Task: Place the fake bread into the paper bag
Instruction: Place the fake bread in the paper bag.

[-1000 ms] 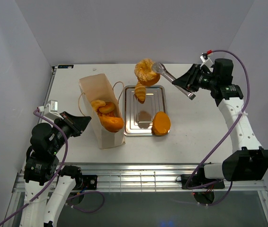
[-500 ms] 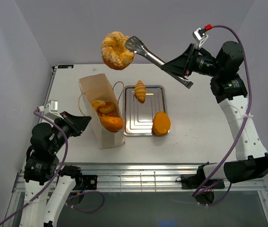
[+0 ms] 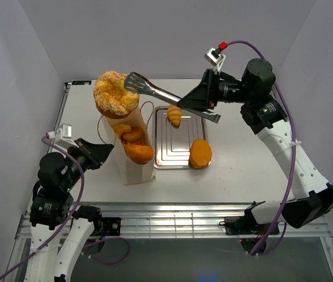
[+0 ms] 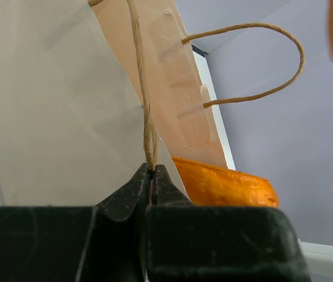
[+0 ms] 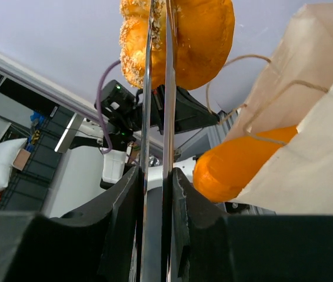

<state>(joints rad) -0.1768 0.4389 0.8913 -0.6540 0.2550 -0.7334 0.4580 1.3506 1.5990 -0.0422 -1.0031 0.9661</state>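
My right gripper point(image 3: 205, 103) is shut on metal tongs point(image 3: 166, 96) that pinch a seeded bagel point(image 3: 115, 94) in the air above the far end of the open paper bag point(image 3: 132, 171). In the right wrist view the tongs point(image 5: 157, 88) run up between my fingers to the bagel point(image 5: 196, 35), with the bag point(image 5: 313, 117) to the right. The bag holds a long loaf point(image 3: 138, 153) and small rolls point(image 3: 128, 133). My left gripper point(image 3: 107, 150) is shut on the bag's cord handle point(image 4: 146, 111), seen at its tips point(image 4: 151, 170).
A silver metal tray point(image 3: 181, 144) lies right of the bag, with a croissant point(image 3: 174, 115) at its far end and a round roll point(image 3: 200, 153) on its near right edge. White walls enclose the table at the left and back.
My right arm has swung the tongs and bagel from over the tray's far end up and leftward to high above the bag's far end. The left arm has not moved.
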